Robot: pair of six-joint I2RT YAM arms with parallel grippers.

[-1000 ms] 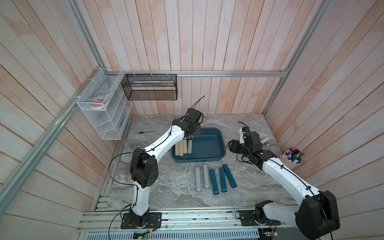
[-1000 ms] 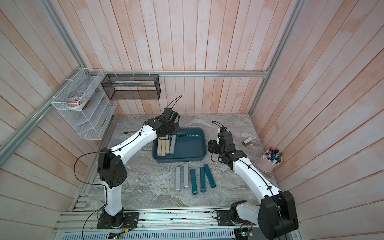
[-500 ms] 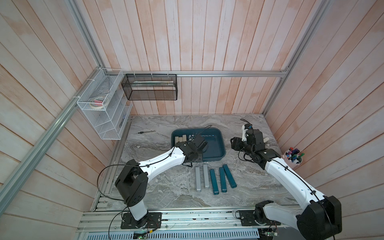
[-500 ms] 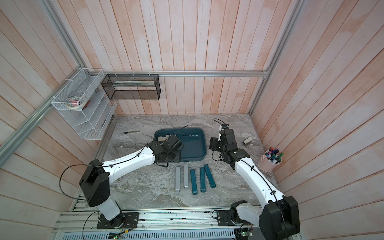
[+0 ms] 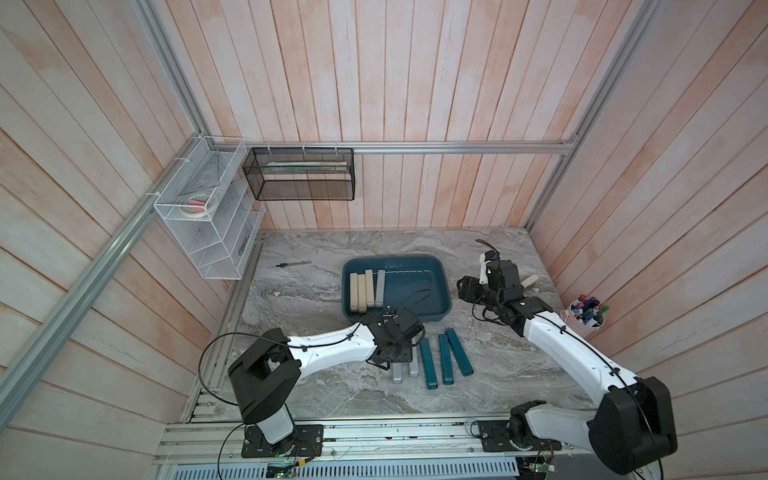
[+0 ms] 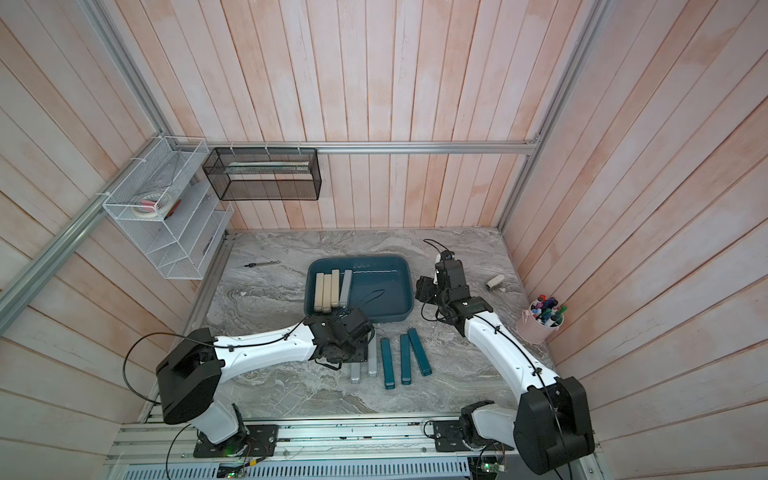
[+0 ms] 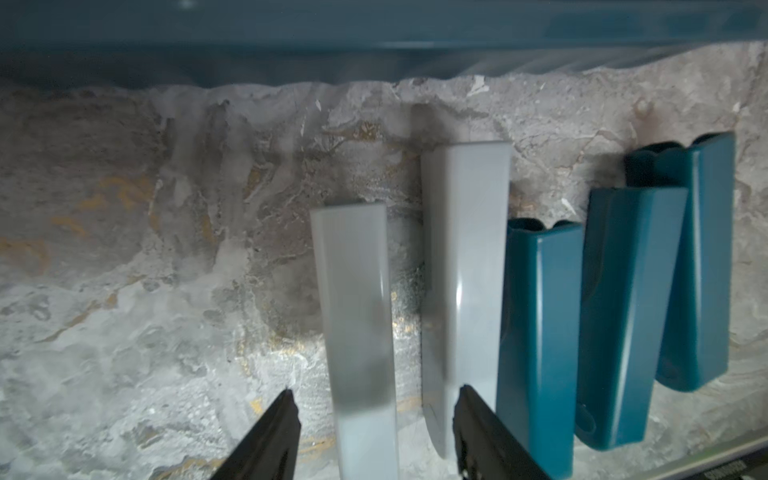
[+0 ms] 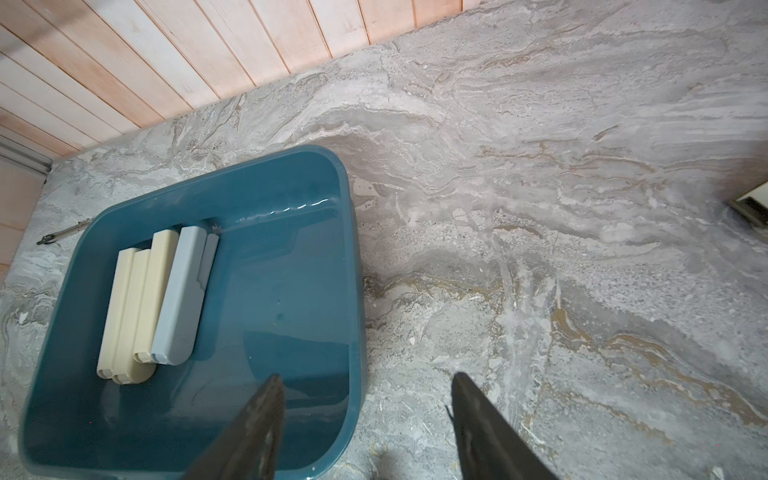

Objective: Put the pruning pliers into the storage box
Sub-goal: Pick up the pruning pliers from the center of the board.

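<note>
Trouble: your left fingers [image 7: 274, 440], apart over one slim light grey bar [image 7: 357, 311] low in the frame, may bump the next grey bar [image 7: 461, 270]. Right fingers [image 8: 253, 436] apart, empty.

Jaws spread, the right end effector [image 8: 365, 376] hangs to the right of the storage box [image 8: 282, 316], which holds three beige pruning pliers [image 8: 141, 307], one grey.

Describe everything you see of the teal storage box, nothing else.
The storage box is a shallow dark teal-blue tub, glossy like plastic, rectangular with rounded corners and a rim. It stands upright on the marble table. Inside, at one end, three beige bars and one light grey bar lie side by side; the remaining floor is bare.
</note>
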